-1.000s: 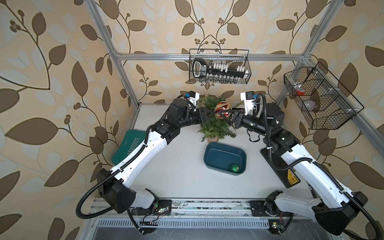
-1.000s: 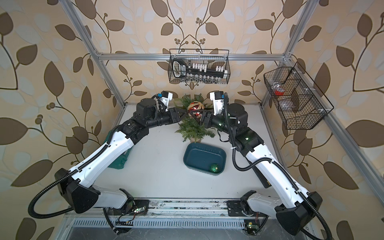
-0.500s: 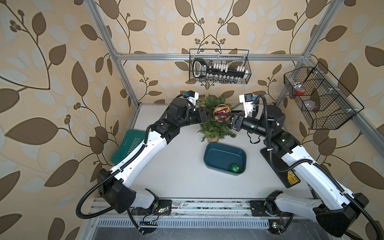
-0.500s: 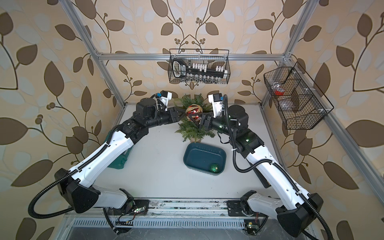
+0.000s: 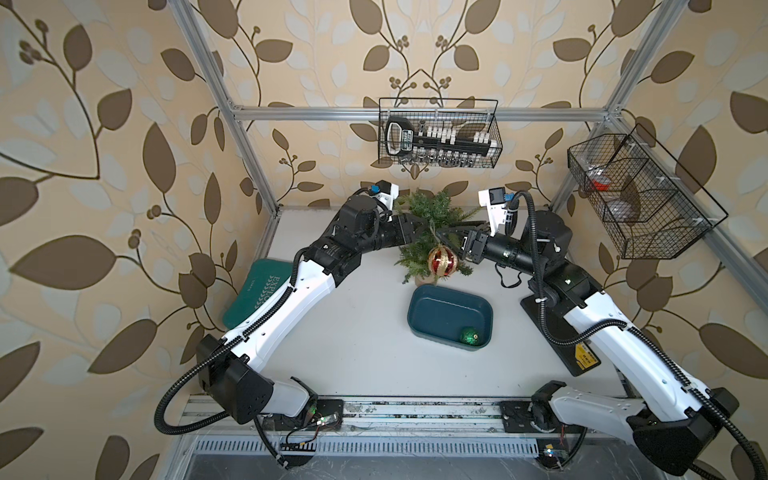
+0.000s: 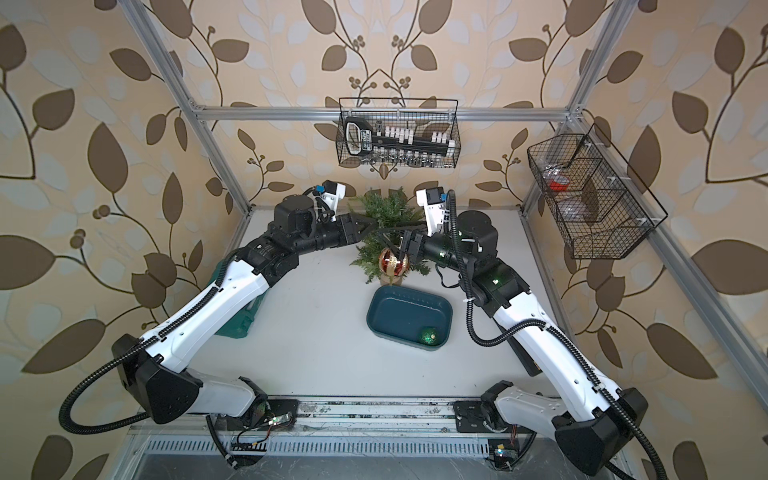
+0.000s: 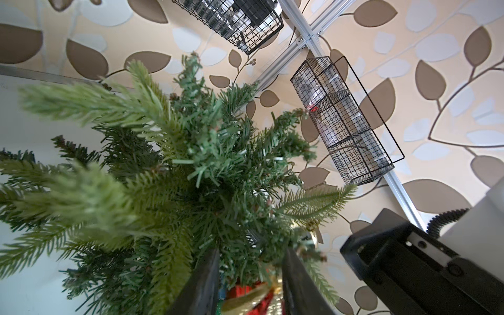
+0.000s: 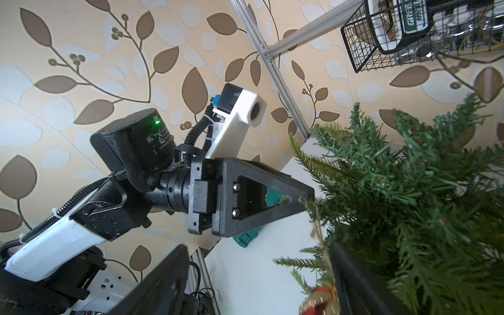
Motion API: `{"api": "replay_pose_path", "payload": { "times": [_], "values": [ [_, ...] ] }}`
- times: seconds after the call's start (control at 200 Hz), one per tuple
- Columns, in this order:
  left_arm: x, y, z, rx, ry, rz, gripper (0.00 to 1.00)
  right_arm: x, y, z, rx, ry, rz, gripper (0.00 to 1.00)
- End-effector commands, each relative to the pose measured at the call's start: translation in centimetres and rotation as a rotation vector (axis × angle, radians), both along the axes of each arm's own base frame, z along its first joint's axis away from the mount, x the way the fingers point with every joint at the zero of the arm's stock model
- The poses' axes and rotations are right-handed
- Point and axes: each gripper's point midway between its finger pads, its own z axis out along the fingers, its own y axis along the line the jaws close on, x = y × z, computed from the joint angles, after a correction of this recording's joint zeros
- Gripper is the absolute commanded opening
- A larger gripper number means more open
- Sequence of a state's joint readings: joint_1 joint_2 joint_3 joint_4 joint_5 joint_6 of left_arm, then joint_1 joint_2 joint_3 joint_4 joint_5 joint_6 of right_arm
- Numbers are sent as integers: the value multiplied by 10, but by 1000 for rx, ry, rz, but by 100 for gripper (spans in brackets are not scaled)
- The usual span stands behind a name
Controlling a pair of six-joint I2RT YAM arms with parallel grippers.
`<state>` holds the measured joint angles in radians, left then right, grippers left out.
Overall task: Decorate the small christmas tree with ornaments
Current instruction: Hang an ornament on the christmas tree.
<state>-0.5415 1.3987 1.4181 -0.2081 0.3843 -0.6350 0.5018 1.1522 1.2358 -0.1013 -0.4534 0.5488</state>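
Red bauble [image 5: 442, 261] hangs lower | left hand [image 5: 420, 231] clamps tree [image 5: 432, 208] | right hand [image 5: 448, 237] apart | white tabletop [image 5: 353, 332]

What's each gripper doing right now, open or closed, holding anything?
Left gripper: closed on a branch of the small christmas tree.
Right gripper: open, holding nothing; the red ornament hangs on the tree.

I seem to stand in a lab test cell: aluminium frame [image 5: 311, 112], wallpapered panels [image 5: 104, 216], hanging wire baskets [image 5: 436, 100].
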Motion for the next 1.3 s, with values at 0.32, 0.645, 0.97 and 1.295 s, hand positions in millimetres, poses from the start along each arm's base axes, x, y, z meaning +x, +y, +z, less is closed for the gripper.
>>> {"api": "replay_pose_path", "payload": {
  "times": [0.32, 0.645, 0.97, 1.295],
  "values": [
    [-27, 28, 35, -23, -97, 33, 48, -33, -14, 6, -52, -32, 23, 79],
    [-58, 41, 9, 11, -56, 4, 59, -68, -46, -36, -161, 54, -32, 78],
    [-90, 54, -46, 79, 34, -36, 63, -88, -65, -86, -223, 178, -76, 77],
    [-115, 76, -126, 164, 174, 3, 64, -98, -82, -166, -317, 392, -137, 72]
  ]
}}
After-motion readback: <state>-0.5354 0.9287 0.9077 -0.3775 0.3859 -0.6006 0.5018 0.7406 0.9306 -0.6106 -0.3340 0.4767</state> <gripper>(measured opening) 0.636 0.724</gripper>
